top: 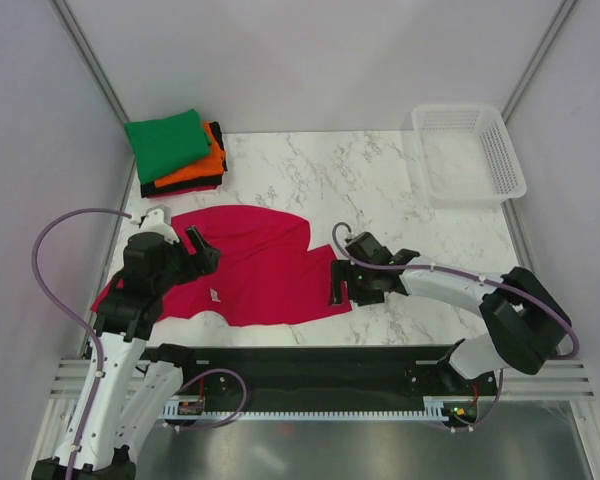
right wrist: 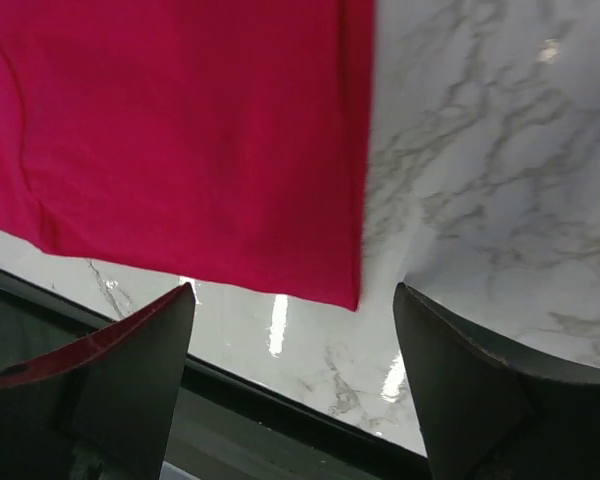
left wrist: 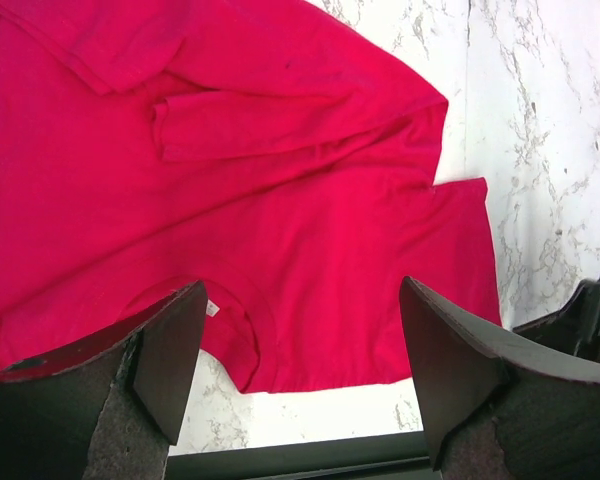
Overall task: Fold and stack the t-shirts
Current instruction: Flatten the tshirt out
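Folding the crimson-pink t-shirt (top: 255,270) well starts with matched grips: it lies partly doubled over on the marble table (top: 380,180) near the front edge, just in front of the folded stack (top: 177,152) at the back left. The left pincer (top: 198,248) hangs over its collar end, the right pincer (top: 338,286) at its near sleeve corner, both with jaws apart and empty. Each should likely pinch an edge cleanly and lift together.

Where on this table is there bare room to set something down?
Bare marble lies between the folded t-shirt stack and the white basket, and in front of the basket, right of the crimson t-shirt. The near left and centre are crowded: the shirt spreads there under the left gripper and right gripper.
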Controlling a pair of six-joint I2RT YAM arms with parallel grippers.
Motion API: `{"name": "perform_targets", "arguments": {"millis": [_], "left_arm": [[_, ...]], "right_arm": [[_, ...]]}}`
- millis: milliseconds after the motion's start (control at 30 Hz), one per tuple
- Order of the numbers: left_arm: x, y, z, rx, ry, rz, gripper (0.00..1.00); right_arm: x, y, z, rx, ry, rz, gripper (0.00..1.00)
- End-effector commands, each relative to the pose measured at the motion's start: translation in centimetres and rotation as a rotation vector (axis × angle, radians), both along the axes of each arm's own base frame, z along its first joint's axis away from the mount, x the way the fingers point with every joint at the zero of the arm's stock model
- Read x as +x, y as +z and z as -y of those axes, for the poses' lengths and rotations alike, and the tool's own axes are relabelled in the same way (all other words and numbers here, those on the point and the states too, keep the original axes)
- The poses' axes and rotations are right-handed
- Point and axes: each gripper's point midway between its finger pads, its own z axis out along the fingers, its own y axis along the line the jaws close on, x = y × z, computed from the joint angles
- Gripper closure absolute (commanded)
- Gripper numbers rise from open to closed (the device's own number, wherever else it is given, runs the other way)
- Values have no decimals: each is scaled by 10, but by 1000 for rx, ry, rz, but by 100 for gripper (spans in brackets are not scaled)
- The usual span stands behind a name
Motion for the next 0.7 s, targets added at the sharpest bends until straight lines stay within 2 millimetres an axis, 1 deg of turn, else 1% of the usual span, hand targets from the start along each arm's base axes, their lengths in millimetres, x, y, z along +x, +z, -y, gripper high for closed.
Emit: {"name": "perform_targets", "arguments": {"millis": [0,33,100,133,167,233,267,300,333,367,400,433,467,500,533,567,600,633,667], "left_arm": [[2,2,-3,-3,32,9,16],[2,2,-4,-3,35,9,16],[1,2,-4,-4,34,7,15],[1,2,-4,-4,34,9,16],[1,2,-4,-3,35,9,16],[2,2,-4,-2,35,6,16],[2,2,-4,-2,35,4,16],[2,1,-4,-2,35,3,16],[2,1,-4,-2,37,1,16],[2,1,-4,-2,35,1,16],[2,1,-4,-2,35,1,16],[2,1,-4,-2,37,1,16],[2,1,-4,-2,35,1,16],[2,1,-4,-1,36,3,16],[2,1,-4,-1,36,0,16],[2,2,-4,-2,39,3,16],[2,1,-4,-1,39,2,16],[2,1,-5,1,39,0,16],[2,0,-5,1,39,0,16]], "right_arm": [[2,-1,-27,41,-7,48,12],[2,-7,-29,35,-6,44,13],[2,-15,-27,11,-16,45,18],[4,-21,-26,0,-18,48,23],[5,-25,-25,-9,-17,49,38],[5,-38,-23,-33,-15,41,52],[4,-45,-20,-56,-13,32,65],[5,-46,-19,-60,-15,36,71],[5,-50,-15,-84,-11,32,77],[9,-50,-10,-99,-20,31,90],[14,-52,10,-175,-52,41,96],[22,-50,23,-218,-64,53,100],[43,-41,41,-239,-136,70,100],[53,-34,55,-266,-175,80,100],[64,-22,74,-309,-187,115,100],[93,-2,93,-317,-268,157,100],[98,8,111,-373,-290,149,100],[114,21,127,-436,-319,183,100],[148,57,133,-474,-319,274,99]]}}
